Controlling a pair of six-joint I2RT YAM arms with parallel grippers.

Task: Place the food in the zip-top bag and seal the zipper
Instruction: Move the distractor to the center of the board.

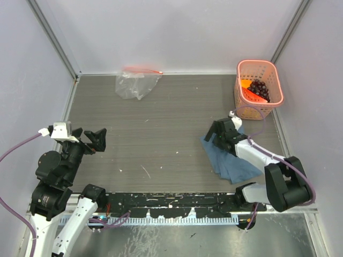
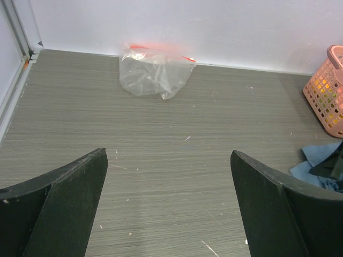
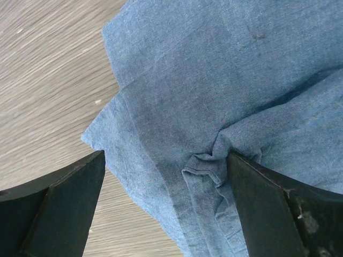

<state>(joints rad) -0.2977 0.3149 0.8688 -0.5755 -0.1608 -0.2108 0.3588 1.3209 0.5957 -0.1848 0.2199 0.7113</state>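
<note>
Nothing is done yet: all loading and the sealing are left. The food is seen only in the pink basket (image 1: 258, 62) at the table's (image 1: 161, 134) far right corner: grape bunch (image 1: 259, 88), orange-yellow fruit (image 1: 246, 92); the green one can't be made out. The zip-top bag (image 1: 136, 83) is found crumpled and empty by the far wall, well apart from the basket. Zipper (image 1: 142, 69) state can't be told. The left gripper (image 2: 167, 154) is held above the near-left table and aimed at the bag, fingers wide, nothing held. The right gripper (image 3: 166, 155) is held low over the blue cloth (image 3: 225, 80), fingers wide, nothing gripped.

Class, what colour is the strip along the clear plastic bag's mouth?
Red-orange strip, best in the left wrist view.
</note>
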